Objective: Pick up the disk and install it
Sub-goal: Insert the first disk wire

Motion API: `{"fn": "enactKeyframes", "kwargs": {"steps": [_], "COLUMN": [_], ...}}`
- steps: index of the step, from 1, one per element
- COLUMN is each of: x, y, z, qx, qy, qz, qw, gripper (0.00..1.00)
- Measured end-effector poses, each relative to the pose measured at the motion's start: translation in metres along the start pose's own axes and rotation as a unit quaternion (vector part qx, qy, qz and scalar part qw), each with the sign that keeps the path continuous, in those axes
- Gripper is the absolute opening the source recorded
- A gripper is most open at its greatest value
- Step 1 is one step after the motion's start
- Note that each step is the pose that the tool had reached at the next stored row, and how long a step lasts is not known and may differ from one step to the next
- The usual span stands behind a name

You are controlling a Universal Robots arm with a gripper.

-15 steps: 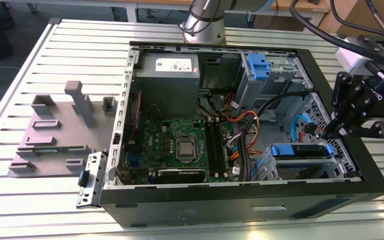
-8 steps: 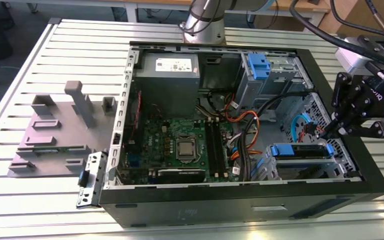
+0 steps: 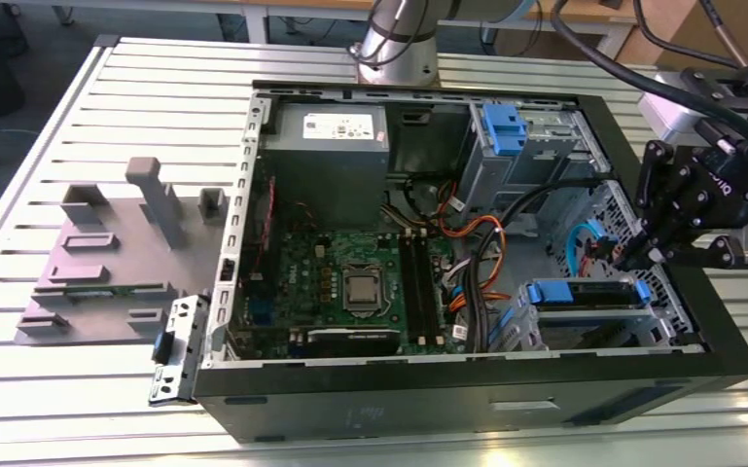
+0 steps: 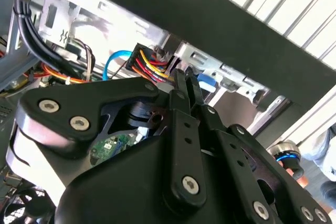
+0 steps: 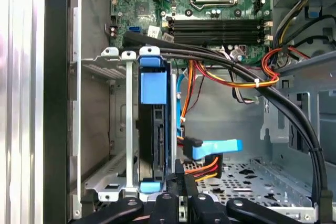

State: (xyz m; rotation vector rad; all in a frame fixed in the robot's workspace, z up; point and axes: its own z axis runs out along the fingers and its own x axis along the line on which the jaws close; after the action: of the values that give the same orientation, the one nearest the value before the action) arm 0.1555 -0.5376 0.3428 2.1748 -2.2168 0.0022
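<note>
Blue-framed disk (image 5: 153, 129) seated in drive cage (image 5: 105, 129), gripper (image 3: 636, 261) just above its edge, fingers together, cables (image 5: 231, 77) close beside.

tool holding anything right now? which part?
A power cable, it seems. The tool is shut on it beside the drive cage; the disk already sits in its bay, blue carrier handle outward.

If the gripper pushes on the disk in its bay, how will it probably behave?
The disk is probably stiff: it looks like a solid body in a blue plastic carrier. It stands on edge between the metal rails of the drive cage, so it should slide rather than tip. The bundled cables nearby look floppy and might snag the gripper.
</note>
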Motion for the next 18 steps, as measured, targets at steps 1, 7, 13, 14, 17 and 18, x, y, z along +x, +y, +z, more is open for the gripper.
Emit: {"fn": "enactKeyframes", "kwargs": {"steps": [1,7,13,14,17,18], "x": [0.0000,0.0010,0.0064,0.0073,0.0098,0.0106], "y": [0.0014,0.0062,0.0062,0.0062,0.0061,0.0061], "z": [0.0000,0.0001,0.0005,0.0005,0.0008,0.0010], "qx": [0.0001,0.0002,0.0002,0.0002,0.0002,0.0002], "qy": [0.0001,0.0001,0.0000,0.0001,0.0001,0.0001], "qz": [0.000,0.000,0.000,0.000,0.000,0.000], "qw": [1.00000,1.00000,1.00000,1.00000,1.00000,1.00000], "gripper": [0.16,0.16,0.16,0.16,0.16,0.16]}}
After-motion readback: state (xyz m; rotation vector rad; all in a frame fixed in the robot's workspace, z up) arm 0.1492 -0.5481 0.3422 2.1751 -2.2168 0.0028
